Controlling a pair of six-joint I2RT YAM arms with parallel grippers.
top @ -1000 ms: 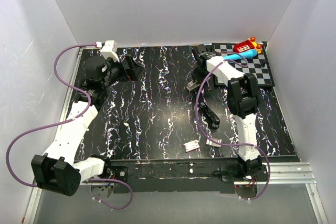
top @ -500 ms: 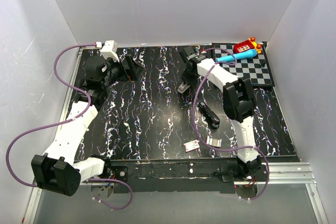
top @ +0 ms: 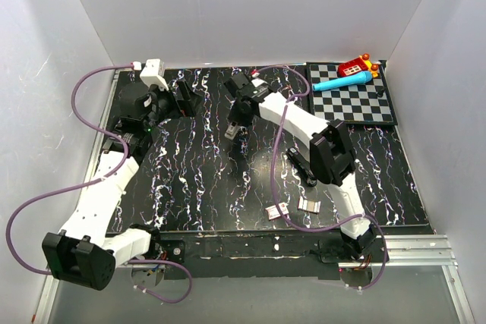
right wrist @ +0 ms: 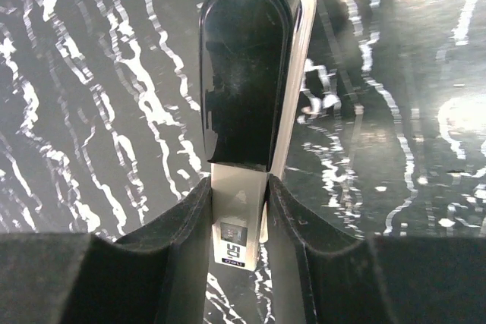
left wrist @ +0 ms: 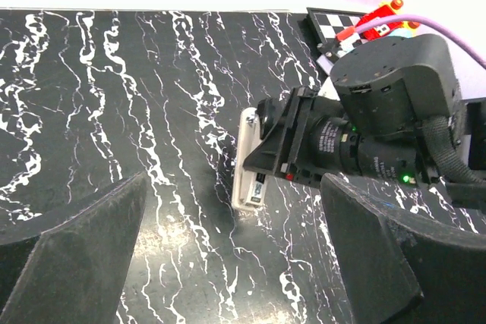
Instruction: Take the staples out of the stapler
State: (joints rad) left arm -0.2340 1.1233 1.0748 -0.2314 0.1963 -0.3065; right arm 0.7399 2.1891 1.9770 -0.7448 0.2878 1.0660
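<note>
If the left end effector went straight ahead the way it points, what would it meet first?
Likely the stapler, gripped by the right end effector, dead ahead of the left end effector; depth is unclear.

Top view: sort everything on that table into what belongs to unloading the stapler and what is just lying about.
Job in hand:
- stapler, gripped in the right claw
- left claw, open, facing it

Lying about:
- checkered board
- blue pen
- red toy
- small black object
- red-and-white box
</note>
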